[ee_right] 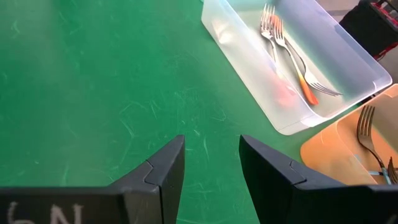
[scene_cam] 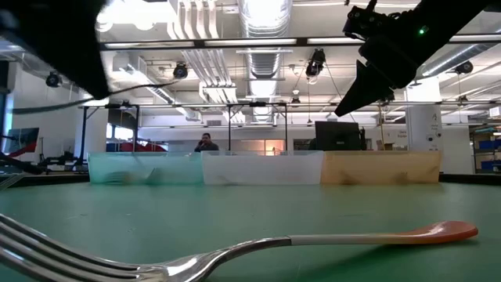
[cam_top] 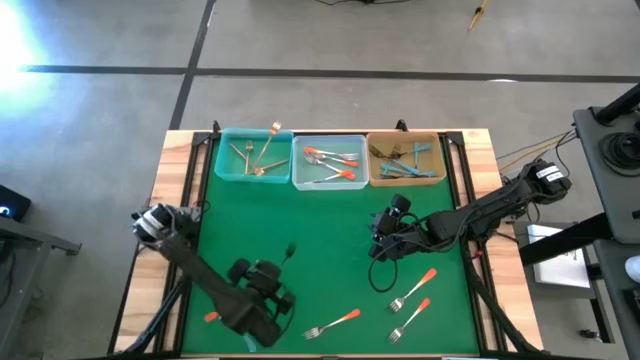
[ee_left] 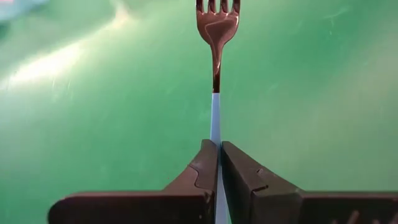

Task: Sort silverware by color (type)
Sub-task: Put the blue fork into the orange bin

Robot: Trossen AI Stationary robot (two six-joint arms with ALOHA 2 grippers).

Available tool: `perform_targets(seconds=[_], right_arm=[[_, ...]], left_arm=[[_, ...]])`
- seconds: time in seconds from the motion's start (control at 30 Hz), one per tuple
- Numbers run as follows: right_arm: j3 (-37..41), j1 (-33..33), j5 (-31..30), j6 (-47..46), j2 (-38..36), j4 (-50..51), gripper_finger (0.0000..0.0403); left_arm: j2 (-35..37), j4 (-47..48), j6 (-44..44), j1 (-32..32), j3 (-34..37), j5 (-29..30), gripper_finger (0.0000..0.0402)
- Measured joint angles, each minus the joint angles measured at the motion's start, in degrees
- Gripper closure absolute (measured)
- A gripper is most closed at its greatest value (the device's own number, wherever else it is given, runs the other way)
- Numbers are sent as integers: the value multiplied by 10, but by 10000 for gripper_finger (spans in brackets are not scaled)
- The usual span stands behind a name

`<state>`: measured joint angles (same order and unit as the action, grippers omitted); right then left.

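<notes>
My left gripper (ee_left: 219,152) is over the near-left part of the green mat (cam_top: 270,295) and is shut on a blue-handled fork (ee_left: 216,74). My right gripper (ee_right: 211,155) hangs open over the mat's middle right (cam_top: 385,238), also in the low view (scene_cam: 364,82), touching nothing. Three orange-handled forks lie flat on the mat near the right front (cam_top: 415,288), (cam_top: 333,325), (cam_top: 410,318); one fills the low view's foreground (scene_cam: 258,247). Gold forks lie in the teal bin (cam_top: 255,155), orange-handled ones in the clear bin (cam_top: 330,160), blue-handled ones in the tan bin (cam_top: 405,160). My left gripper pinches the fork's light blue handle (ee_left: 216,127) between its two fingers (ee_left: 202,168). The fork runs along the fingers and sticks straight out past their tips, tines (ee_left: 217,7) at the far end. Whether it touches the mat, I cannot tell.
The three bins stand side by side along the mat's far edge; the right wrist view shows the clear bin (ee_right: 348,56) and the tan bin's corner (ee_right: 336,146). Bare mat (cam_top: 320,225) lies between the bins and the grippers. A person (scene_cam: 206,142) sits in the room beyond.
</notes>
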<state>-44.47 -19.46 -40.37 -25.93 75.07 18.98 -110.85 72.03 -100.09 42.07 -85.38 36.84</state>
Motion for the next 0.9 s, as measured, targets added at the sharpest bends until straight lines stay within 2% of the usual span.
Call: perform_targets(seconds=[0.13, 0.33, 0.53, 0.63, 0.8, 0.9], right_arm=[[0, 0, 0, 0, 0, 0, 259], [0, 0, 0, 0, 0, 0, 259], [0, 0, 0, 0, 0, 0, 259], [0, 0, 0, 0, 0, 0, 259], [0, 0, 0, 0, 0, 0, 259], [0, 0, 0, 0, 0, 0, 259]], left_arm=[[5, -45, 122, -47, 0, 29, 401], [21, -139, 313, -121, 0, 33, 401], [22, -211, 443, -176, 0, 34, 401], [22, -224, 476, -193, 0, 34, 401], [23, -214, 515, -209, 0, 83, 401], [29, -215, 544, -230, 1, 91, 401]])
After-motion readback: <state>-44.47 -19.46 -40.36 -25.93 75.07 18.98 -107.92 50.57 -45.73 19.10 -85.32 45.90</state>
